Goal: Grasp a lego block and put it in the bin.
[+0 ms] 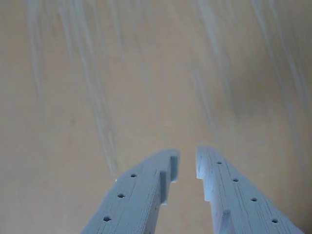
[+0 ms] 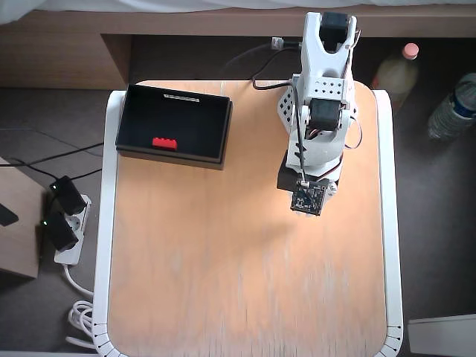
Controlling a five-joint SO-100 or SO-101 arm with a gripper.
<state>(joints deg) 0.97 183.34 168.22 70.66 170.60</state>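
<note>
In the overhead view the red lego block (image 2: 164, 143) lies inside the black bin (image 2: 195, 119), near its front wall, at the table's back left. The white arm (image 2: 320, 104) is folded up at the back right, well away from the bin, and its wrist camera board (image 2: 307, 198) hides the gripper from above. The wrist view shows the gripper (image 1: 187, 161) over bare wood. Its two pale blue fingers (image 1: 141, 190) stand almost together, only a thin gap at the tips, with nothing between them. The block and the bin are out of the wrist view.
The wooden tabletop (image 2: 245, 275) has a white rim. A power strip with plugs (image 2: 63, 223) and cables lies on the floor to the left. Two bottles (image 2: 454, 108) stand on the floor at the right. A dark shelf runs along the back.
</note>
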